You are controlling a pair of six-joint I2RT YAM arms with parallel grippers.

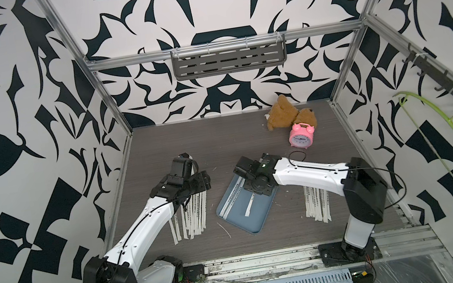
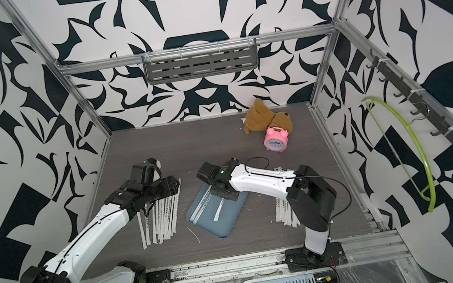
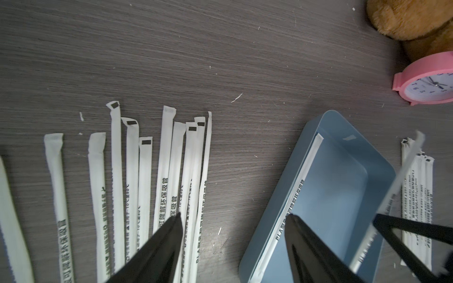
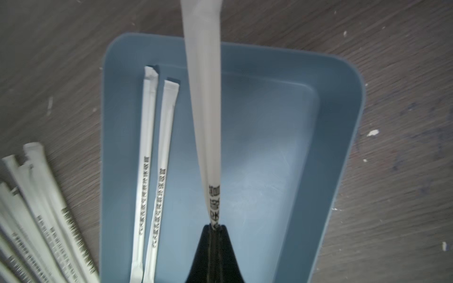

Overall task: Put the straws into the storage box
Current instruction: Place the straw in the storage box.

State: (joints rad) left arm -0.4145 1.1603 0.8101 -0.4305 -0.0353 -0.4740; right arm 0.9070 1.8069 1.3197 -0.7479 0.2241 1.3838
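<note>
The blue-grey storage box (image 1: 254,223) (image 2: 225,226) (image 4: 269,147) lies mid-table, with two straws (image 4: 147,152) flat along one long side. My right gripper (image 1: 254,193) (image 4: 213,225) hangs over the box, shut on one end of a straw (image 1: 248,207) (image 4: 206,98) that slants down into it. A fan of several straws (image 1: 194,217) (image 3: 166,156) lies left of the box. My left gripper (image 1: 199,184) (image 3: 235,216) hovers open above them, holding nothing. More straws (image 1: 316,201) (image 3: 416,191) lie right of the box, partly hidden by the right arm.
A brown teddy bear (image 1: 285,115) and a pink alarm clock (image 1: 302,135) sit at the back right. On the back wall hangs a grey slotted shelf (image 1: 229,58), and a green hanger (image 1: 445,146) on the right wall. A thin bent white sliver (image 1: 223,229) lies left of the box.
</note>
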